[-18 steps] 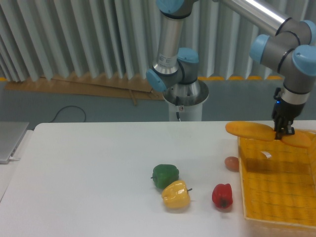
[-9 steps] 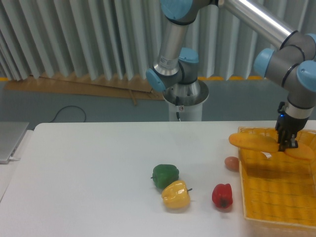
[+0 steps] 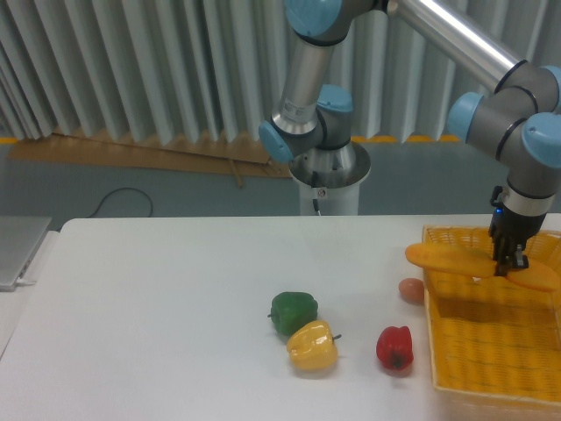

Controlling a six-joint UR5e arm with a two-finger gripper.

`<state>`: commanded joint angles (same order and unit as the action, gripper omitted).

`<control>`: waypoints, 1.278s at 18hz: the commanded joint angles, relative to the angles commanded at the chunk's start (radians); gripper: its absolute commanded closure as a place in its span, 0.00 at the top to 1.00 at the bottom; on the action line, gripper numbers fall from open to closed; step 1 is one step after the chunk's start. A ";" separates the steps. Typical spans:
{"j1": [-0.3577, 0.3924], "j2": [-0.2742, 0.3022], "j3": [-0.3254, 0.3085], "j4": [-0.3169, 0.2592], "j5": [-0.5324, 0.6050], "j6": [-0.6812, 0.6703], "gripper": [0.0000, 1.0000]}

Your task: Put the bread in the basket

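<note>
One step remains: our gripper (image 3: 507,263) holds the bread (image 3: 456,260) over the basket (image 3: 491,351); next we lower toward 6 o'clock and release.

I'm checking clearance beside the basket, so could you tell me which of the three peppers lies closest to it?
The red pepper, just left of the basket; the yellow pepper and the green pepper sit further left.

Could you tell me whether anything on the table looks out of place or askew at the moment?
Only the bread stands out: gripped by the gripper, its left end sticks out past the left rim of the basket instead of lying inside. The three peppers and the small round ball sit undisturbed on the table.
</note>
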<state>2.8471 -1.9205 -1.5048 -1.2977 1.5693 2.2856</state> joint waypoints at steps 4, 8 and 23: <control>0.000 0.008 0.002 -0.003 0.000 -0.002 1.00; 0.008 0.012 0.000 -0.002 -0.006 0.003 1.00; -0.073 0.120 -0.028 -0.015 -0.040 -0.155 1.00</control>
<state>2.7736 -1.8009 -1.5325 -1.3130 1.5294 2.1310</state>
